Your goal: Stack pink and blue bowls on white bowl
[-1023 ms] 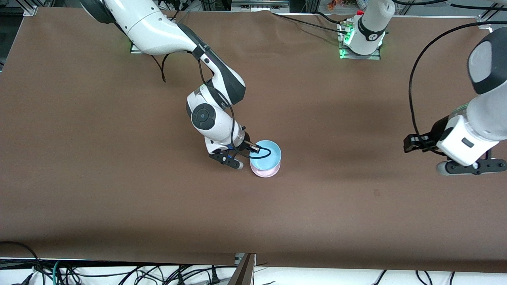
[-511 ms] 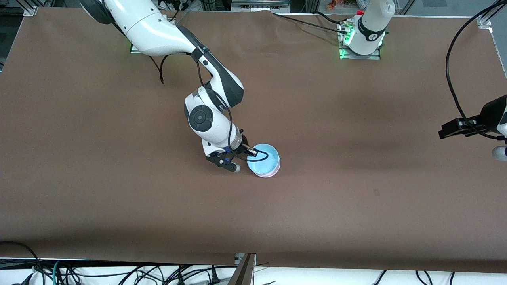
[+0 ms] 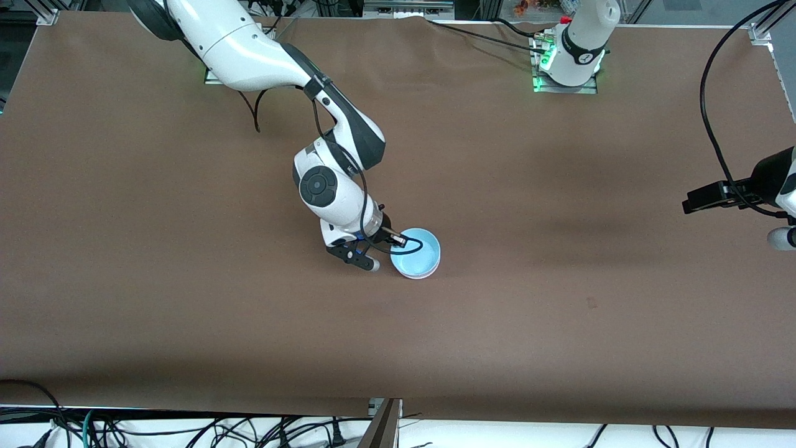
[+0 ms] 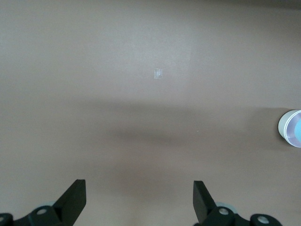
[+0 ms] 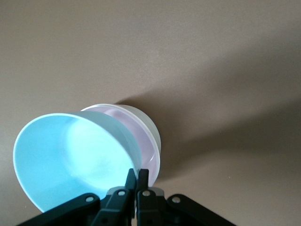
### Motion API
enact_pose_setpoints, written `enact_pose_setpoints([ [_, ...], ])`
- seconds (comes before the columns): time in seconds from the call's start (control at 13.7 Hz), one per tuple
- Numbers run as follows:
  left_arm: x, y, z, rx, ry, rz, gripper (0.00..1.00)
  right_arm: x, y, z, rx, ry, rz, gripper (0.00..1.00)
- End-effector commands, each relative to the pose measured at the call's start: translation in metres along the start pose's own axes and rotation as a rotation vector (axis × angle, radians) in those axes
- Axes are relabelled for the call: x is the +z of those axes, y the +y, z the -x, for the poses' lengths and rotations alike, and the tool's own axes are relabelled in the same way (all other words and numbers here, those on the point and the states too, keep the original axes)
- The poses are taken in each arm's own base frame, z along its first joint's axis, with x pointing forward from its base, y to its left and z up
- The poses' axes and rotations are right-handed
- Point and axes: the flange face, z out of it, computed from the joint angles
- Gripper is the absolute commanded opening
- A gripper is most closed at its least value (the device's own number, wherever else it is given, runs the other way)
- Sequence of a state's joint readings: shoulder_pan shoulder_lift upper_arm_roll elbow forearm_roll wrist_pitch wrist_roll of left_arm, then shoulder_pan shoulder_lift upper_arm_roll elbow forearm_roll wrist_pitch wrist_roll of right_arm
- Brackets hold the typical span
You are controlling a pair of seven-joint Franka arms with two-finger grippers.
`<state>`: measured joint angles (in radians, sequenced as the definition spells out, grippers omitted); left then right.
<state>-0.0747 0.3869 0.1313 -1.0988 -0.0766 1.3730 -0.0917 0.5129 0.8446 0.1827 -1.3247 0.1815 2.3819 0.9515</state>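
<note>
The blue bowl point(image 3: 415, 251) point(image 5: 70, 157) sits tilted in the pink bowl point(image 5: 149, 150), which is nested in the white bowl point(image 5: 151, 127). The stack stands mid-table. My right gripper point(image 5: 137, 178) point(image 3: 393, 244) is shut on the blue bowl's rim, one finger inside and one outside. In the front view only a pale edge of the lower bowls point(image 3: 430, 272) shows under the blue one. My left gripper point(image 4: 138, 200) hangs open and empty over bare table at the left arm's end, with the bowl stack point(image 4: 291, 128) small in the distance.
Brown cloth covers the table point(image 3: 186, 311). The left arm point(image 3: 774, 180) reaches in at the table's end, partly out of the front view. Cables point(image 3: 186, 429) lie below the table edge nearest the camera.
My right gripper has lowered the blue bowl into the pink bowl, which is now almost covered. The left arm has drawn back toward its end of the table and its jaws have opened wide.
</note>
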Motion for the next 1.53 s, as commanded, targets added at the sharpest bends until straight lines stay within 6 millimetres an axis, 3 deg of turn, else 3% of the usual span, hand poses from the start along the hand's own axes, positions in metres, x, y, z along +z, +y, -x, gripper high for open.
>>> enact_pose_setpoints([
  [0.0, -0.004, -0.004, 0.004, 0.0, 0.0, -0.024, 1.0, 0.002, -0.007, -0.001, 0.003, 0.018, -0.008, 0.0],
  [0.29, -0.006, -0.002, -0.003, 0.011, 0.051, -0.02, 1.0, 0.005, -0.006, -0.001, 0.004, 0.016, -0.005, 0.01],
  [0.37, -0.006, -0.001, -0.003, 0.013, 0.055, -0.02, 1.0, 0.005, -0.006, -0.001, 0.006, 0.016, -0.005, 0.13],
  [0.44, -0.006, 0.0, -0.004, 0.014, 0.058, -0.021, 1.0, 0.005, -0.006, -0.001, 0.004, 0.016, -0.005, 0.41],
  [0.51, -0.006, 0.0, -0.004, 0.014, 0.062, -0.021, 1.0, 0.005, -0.006, 0.0, -0.002, 0.015, -0.005, 0.99],
  [0.73, -0.006, 0.005, -0.006, 0.021, 0.074, -0.022, 1.0, 0.001, -0.007, -0.002, -0.002, 0.015, -0.002, 1.0],
  [0.95, -0.006, 0.013, -0.006, 0.028, 0.087, -0.054, 1.0, -0.02, 0.005, -0.02, -0.011, -0.005, 0.059, 1.0],
  [1.17, 0.002, 0.031, -0.003, 0.057, 0.073, -0.06, 1.0, -0.086, 0.032, -0.063, -0.19, -0.056, 0.154, 1.0],
  [1.24, -0.002, 0.032, 0.004, 0.061, 0.068, -0.056, 1.0, -0.117, 0.047, -0.081, -0.264, -0.078, 0.173, 1.0],
  [1.46, -0.003, 0.041, 0.026, 0.084, 0.051, -0.044, 1.0, -0.184, 0.102, -0.122, -0.486, -0.186, 0.23, 1.0],
])
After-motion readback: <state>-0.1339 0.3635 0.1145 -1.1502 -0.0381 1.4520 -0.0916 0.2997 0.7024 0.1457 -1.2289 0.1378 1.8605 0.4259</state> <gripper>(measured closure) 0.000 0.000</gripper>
